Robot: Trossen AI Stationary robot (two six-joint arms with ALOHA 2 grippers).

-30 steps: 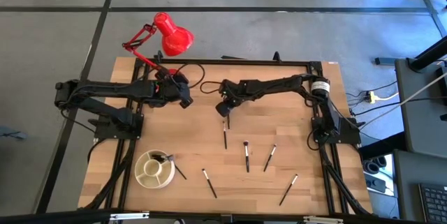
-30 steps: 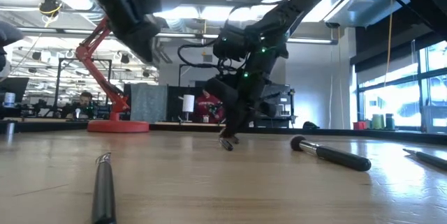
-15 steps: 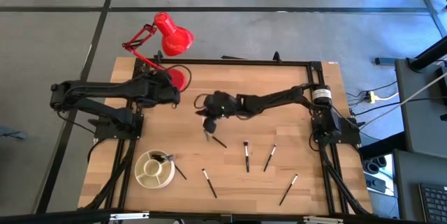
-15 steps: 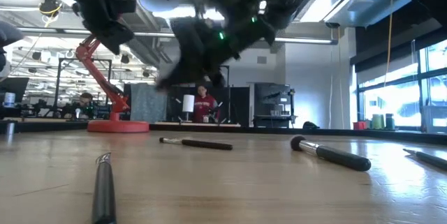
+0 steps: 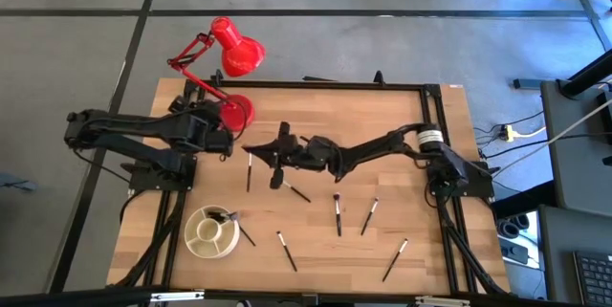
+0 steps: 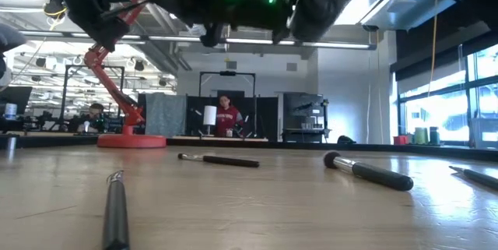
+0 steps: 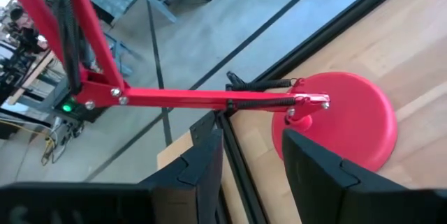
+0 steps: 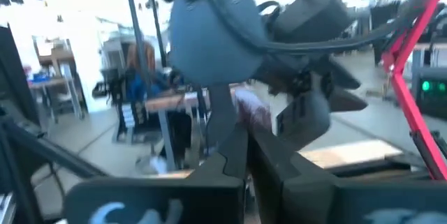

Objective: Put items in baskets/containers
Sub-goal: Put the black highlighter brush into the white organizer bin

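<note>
Desk (image 5: 402,106): wooden, inside a black frame.
Left gripper (image 5: 228,142): near the far left of the desk, beside the lamp base (image 5: 235,112); fingers (image 7: 318,175) parted, nothing between them.
Right gripper (image 5: 251,148): stretched across to mid-desk, raised off the surface; fingers (image 8: 234,155) pressed closed, a brush held in them.
Dish (image 5: 210,232): cream, round, by the near left corner; one brush (image 5: 222,216) resting in it.
Brushes on the desk: one (image 5: 249,171) just below the right gripper, one (image 5: 295,192) at mid-desk, one (image 5: 246,235) beside the dish, others (image 5: 338,214) spread along the near half toward the right.
Lamp (image 5: 235,47): red, far left corner, head hanging past the edge.
Room beyond: a person (image 6: 226,116) far behind the desk.
</note>
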